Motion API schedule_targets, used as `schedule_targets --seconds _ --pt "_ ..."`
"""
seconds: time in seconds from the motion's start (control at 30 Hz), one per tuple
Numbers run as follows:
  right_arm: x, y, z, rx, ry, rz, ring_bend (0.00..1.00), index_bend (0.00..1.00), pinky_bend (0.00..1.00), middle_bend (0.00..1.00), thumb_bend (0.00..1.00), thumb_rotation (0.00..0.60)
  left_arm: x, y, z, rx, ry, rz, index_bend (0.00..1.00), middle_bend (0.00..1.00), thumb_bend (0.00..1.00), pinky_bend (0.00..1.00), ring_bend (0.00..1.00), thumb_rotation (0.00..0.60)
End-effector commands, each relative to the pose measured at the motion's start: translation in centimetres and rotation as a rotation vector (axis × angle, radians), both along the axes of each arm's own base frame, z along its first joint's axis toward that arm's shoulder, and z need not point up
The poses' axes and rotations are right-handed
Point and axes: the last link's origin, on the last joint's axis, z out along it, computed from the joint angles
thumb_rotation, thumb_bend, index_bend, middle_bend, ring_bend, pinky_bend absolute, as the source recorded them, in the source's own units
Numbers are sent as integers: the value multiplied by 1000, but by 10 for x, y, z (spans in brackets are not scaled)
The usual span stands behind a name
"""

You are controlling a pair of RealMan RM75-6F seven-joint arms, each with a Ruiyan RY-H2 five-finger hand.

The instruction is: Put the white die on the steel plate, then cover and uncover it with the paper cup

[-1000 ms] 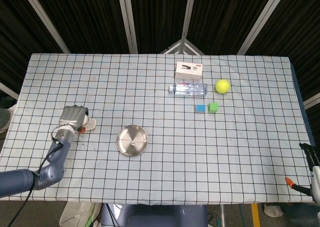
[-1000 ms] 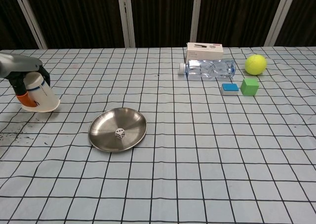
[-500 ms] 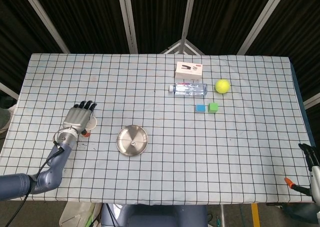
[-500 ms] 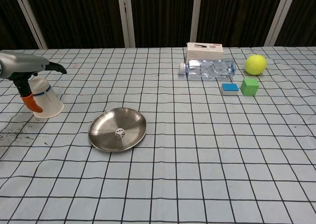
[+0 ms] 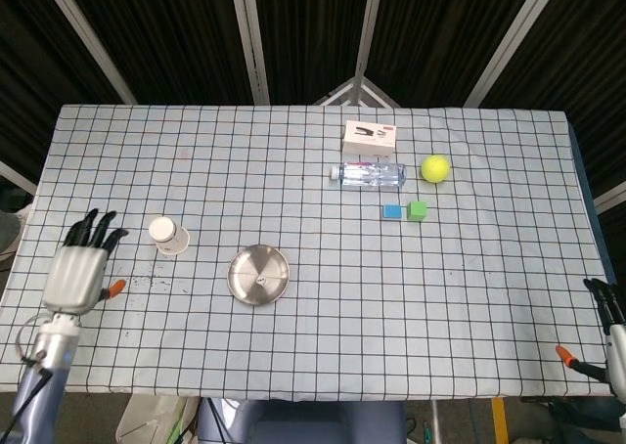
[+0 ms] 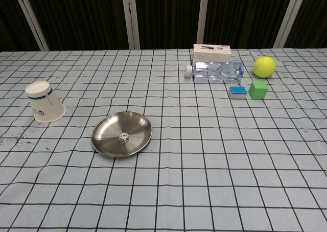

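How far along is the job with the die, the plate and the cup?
The small white die lies on the round steel plate, uncovered. The white paper cup stands upside down on the table beside the plate. The left hand is open, away from the cup, holding nothing. Nothing visible seems left.

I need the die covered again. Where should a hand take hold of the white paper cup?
Grip the white paper cup around its tapered side wall, coming from above and the left. It stands mouth-down, narrow base up, left of the steel plate, with nothing close beside it.
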Motion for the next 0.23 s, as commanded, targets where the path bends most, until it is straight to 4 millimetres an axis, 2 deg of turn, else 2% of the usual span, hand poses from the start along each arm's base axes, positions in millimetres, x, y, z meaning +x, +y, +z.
schedule_targets --seconds 0.03,0.23 --pt "0 0 0 -2 4 4 95 130 20 136 127 600 -26 -35 -3 37 -48 4 264 93 219 136 0 600" --pt "0 -1 -2 7 18 27 95 130 20 137 127 600 -33 -40 -10 -1 -86 -20 285 98 227 136 0 600"
